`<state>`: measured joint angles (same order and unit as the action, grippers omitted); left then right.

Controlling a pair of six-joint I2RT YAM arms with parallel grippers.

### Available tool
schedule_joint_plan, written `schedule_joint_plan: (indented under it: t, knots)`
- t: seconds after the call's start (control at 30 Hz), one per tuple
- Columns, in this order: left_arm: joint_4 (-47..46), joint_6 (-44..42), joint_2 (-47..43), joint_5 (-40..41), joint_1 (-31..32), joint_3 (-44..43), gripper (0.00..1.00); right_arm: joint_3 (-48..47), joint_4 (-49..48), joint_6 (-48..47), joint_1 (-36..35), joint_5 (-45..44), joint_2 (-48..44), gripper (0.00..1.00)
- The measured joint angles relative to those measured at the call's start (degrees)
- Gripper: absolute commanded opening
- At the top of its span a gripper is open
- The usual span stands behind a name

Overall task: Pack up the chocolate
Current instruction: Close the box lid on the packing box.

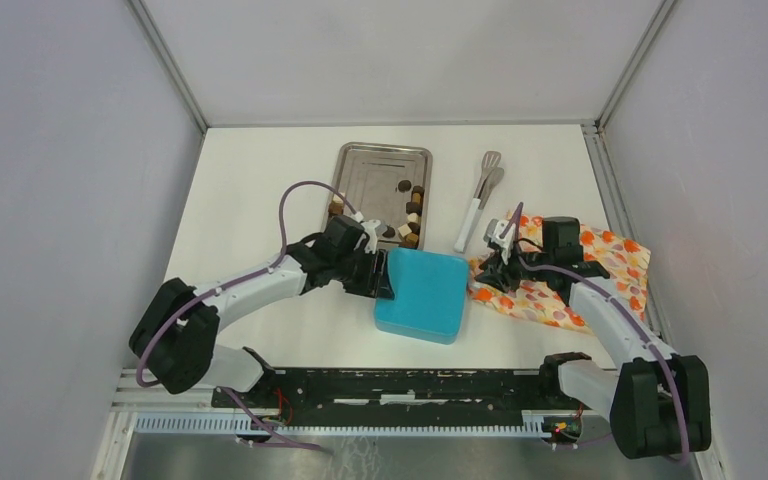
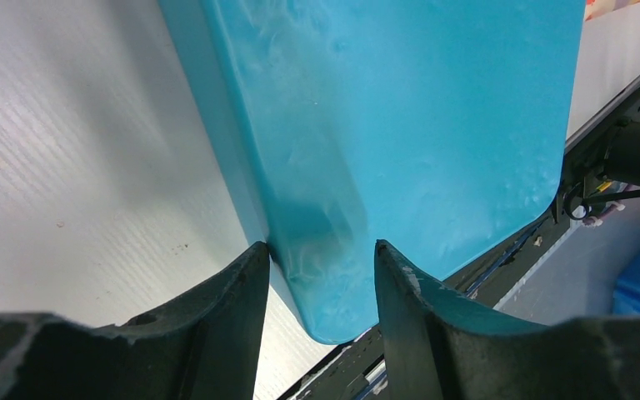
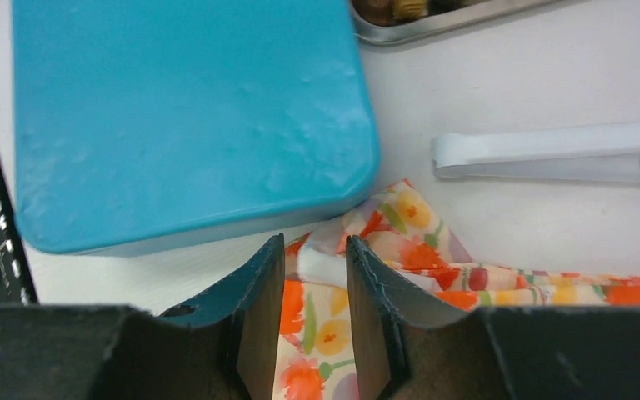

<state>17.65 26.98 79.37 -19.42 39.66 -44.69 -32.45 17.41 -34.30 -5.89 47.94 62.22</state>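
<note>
Several small dark, mid-brown and cream chocolate pieces [image 1: 411,215] lie along the right side of the steel tray [image 1: 365,170]; a few show at the top edge of the right wrist view [image 3: 383,8]. The closed teal box [image 1: 422,293] lies in front of the tray. My left gripper [image 1: 384,275] has its jaws half open around the box's left edge [image 2: 321,258]. My right gripper [image 1: 490,263] is closing on a folded corner of the orange floral cloth [image 3: 321,265], right beside the box's right side [image 3: 183,117].
White-handled tongs [image 1: 478,200] lie right of the tray and show in the right wrist view [image 3: 550,154]. The orange cloth [image 1: 600,270] spreads at the right under my right arm. A black rail [image 1: 400,385] runs along the near edge. Grey walls enclose the table.
</note>
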Motion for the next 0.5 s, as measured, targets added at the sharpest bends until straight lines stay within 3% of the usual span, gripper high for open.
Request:
schedule_joint_plan:
  t: [0.3,0.5]
  knots:
    - [0.0,-0.5,1.6,0.3,1.0,-0.9,0.55,2.2,15.4,-31.9,-3.7,12.0,-6.5,0.37]
    - [0.0,-0.7,2.8,0.8,1.4,-1.6,0.55,0.5,18.3,-37.4,-14.6,9.7,-5.9,0.23]
